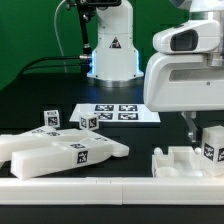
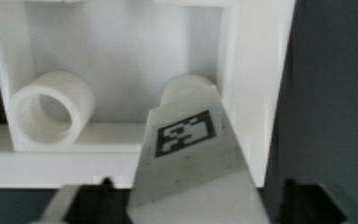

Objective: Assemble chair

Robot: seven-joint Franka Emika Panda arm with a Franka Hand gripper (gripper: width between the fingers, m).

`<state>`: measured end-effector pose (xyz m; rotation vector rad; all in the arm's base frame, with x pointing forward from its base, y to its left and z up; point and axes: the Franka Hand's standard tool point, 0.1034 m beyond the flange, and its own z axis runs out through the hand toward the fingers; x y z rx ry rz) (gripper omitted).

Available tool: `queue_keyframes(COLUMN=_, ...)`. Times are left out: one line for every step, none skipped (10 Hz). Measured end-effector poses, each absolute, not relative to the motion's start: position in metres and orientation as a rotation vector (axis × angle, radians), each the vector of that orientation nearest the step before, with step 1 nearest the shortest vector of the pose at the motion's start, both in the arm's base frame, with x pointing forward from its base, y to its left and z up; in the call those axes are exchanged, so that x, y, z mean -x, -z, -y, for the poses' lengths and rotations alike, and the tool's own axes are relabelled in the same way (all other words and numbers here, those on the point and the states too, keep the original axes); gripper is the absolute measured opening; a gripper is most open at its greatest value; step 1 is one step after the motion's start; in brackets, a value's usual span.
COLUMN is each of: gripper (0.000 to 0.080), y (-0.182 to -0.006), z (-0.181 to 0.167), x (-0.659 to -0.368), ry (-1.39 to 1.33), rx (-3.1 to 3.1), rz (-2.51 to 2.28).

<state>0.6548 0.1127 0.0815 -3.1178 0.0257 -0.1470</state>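
Glossy white two-finger gripper (image 2: 194, 204): dark fingertips (image 2: 87, 202) sit on either side of a matte white tapered plastic leg (image 2: 194, 140) bearing a black-and-white square tag. The wrist view shows thin dark strips between the pads and the leg. The gripper is loose around it, still closing, not yet clamped on it.

The leg stands roughly upright. Its far end is down at a matte white plastic slotted panel (image 2: 87, 40) with raised walls. A short white round ring (image 2: 51, 105) lies in the panel's recess, just beside the leg's end. Whether the leg is seated in a hole is hidden.

In the exterior view the gripper hangs low on the exterior view's right, over the same panel (image 1: 178, 160).

On the exterior view's left, white tapered long legs (image 1: 60, 152) lie flat on the black table (image 1: 30, 90), touching each other. Just behind them are two white tagged small blocks (image 1: 50, 118). The marker board (image 1: 120, 112) lies further back, in front of the robot base (image 1: 112, 50). A white rail (image 1: 100, 186) runs along the front edge.

Progress, judged: early to middle. One leg is at the panel, joint unconfirmed. The long legs and both small blocks are loose and well apart from the panel, so most of the joining looks left to do.
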Motion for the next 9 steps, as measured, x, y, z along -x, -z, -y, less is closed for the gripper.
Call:
queue_keyframes(gripper=0.0283, y=-0.0815, z=-0.1132, x=-0.6548, ry=0.146, rx=3.111, rz=-0.14)
queue_keyframes(gripper=0.0283, y=-0.0818, z=-0.1135, x=-0.6549, ry=0.144, rx=3.084, rz=-0.392)
queue_keyframes(gripper=0.0284, y=-0.0821, z=-0.1127, x=-0.6551, ry=0.141, rx=3.039, rz=-0.632)
queue_keyframes(gripper=0.0284, y=-0.0829, z=-0.113, x=-0.6543, ry=0.117, rx=2.978, rz=-0.878)
queue_keyframes(gripper=0.0284, y=-0.0822, z=-0.1113, x=-0.6553, ry=0.105, rx=2.88, rz=-1.118)
queue_keyframes(gripper=0.0284, y=-0.0808, z=-0.1109, x=-0.6549, ry=0.089, rx=2.775, rz=-1.33)
queue_keyframes(gripper=0.0284, y=-0.0799, z=-0.1102, x=-0.6549, ry=0.072, rx=2.659, rz=-1.525)
queue_keyframes(gripper=0.0284, y=-0.0799, z=-0.1075, x=-0.6547, ry=0.04, rx=2.49, rz=-1.739)
queue_keyframes(gripper=0.0284, y=-0.0796, z=-0.1071, x=-0.6538, ry=0.028, rx=2.417, rz=-1.824)
